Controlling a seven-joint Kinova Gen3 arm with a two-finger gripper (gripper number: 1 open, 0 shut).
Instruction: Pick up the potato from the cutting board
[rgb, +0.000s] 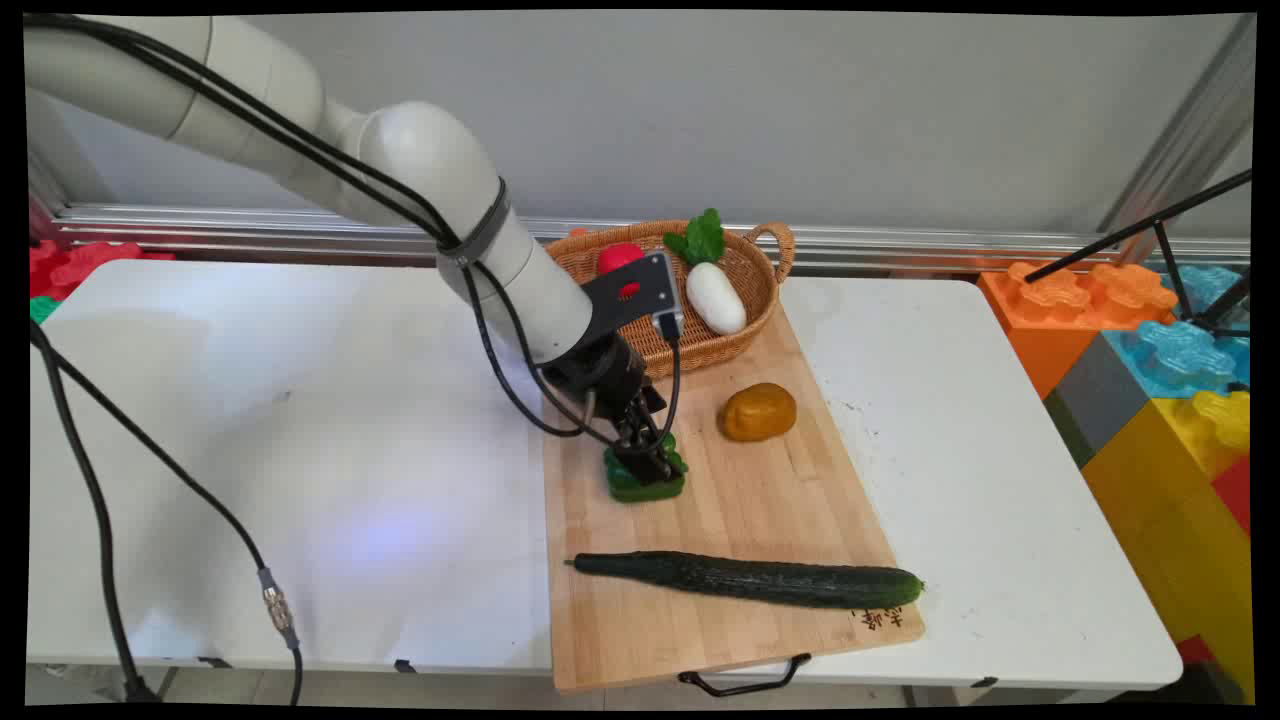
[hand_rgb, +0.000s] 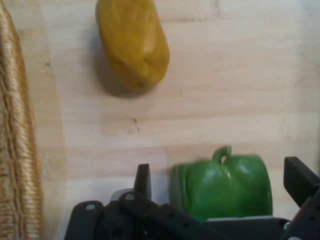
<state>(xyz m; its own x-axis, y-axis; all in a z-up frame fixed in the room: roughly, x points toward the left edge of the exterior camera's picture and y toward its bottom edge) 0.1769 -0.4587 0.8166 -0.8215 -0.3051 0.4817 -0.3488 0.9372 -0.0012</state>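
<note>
1. A long dark green cucumber (rgb: 748, 579) lies crosswise near the front end of the wooden cutting board (rgb: 760, 500), which rests on the white counter (rgb: 300, 420). A black handle (rgb: 742, 681) hangs at the board's near edge.
2. The end effector (rgb: 652, 462) is lowered over a green bell pepper (rgb: 643, 484) on the board's left half. In the hand view its fingers (hand_rgb: 143, 181) stand apart on either side of the green bell pepper (hand_rgb: 222, 187), with a gap showing at each side; the end effector (hand_rgb: 220, 185) is spread wide and grips nothing.
3. A yellow-brown potato-like vegetable (rgb: 759, 411) lies on the board just beyond and to the right of the pepper, apart from it.
4. A wicker basket (rgb: 765, 285) sits at the board's far end. It holds a white radish with green leaves (rgb: 713, 288) and a red item (rgb: 619, 257), partly hidden by the arm.
5. Large coloured blocks (rgb: 1150, 330) stand off the counter's right side.
</note>
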